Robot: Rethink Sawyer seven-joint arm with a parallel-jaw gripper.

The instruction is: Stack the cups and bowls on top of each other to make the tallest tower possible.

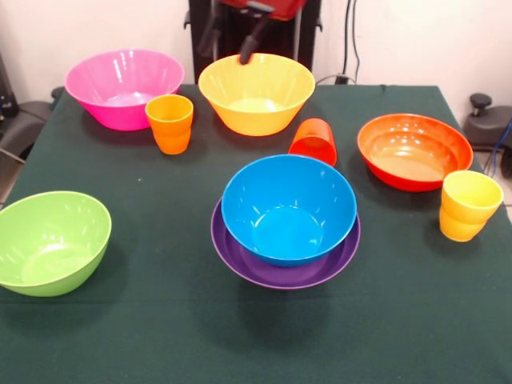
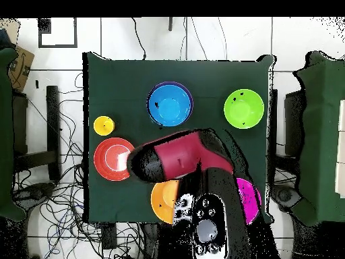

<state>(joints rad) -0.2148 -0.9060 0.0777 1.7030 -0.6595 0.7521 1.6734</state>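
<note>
A blue bowl (image 1: 288, 210) (image 2: 168, 104) sits nested in the wide purple bowl (image 1: 284, 270) (image 2: 191, 101) at the table's middle, a two-piece tower. The other pieces stand apart: the pink bowl (image 1: 124, 88) (image 2: 249, 200), yellow bowl (image 1: 256, 92) (image 2: 162, 200), green bowl (image 1: 50, 242) (image 2: 243, 108) and orange-red bowl (image 1: 414, 150) (image 2: 108, 158). The ribbed orange cup (image 1: 170, 122) and the yellow cup (image 1: 470, 205) (image 2: 104, 125) are upright. A red-orange cup (image 1: 314, 142) rests with its wide end low, just behind the blue bowl. My gripper (image 1: 230, 44) hangs open and empty high above the table, between the yellow bowl and the blue bowl.
The green tablecloth (image 1: 160, 336) has bare room along the front edge and between the green bowl and the purple bowl. In the overhead view the red arm (image 2: 182, 155) covers the orange cup, the red-orange cup and part of the yellow bowl. Cables lie on the floor around the table.
</note>
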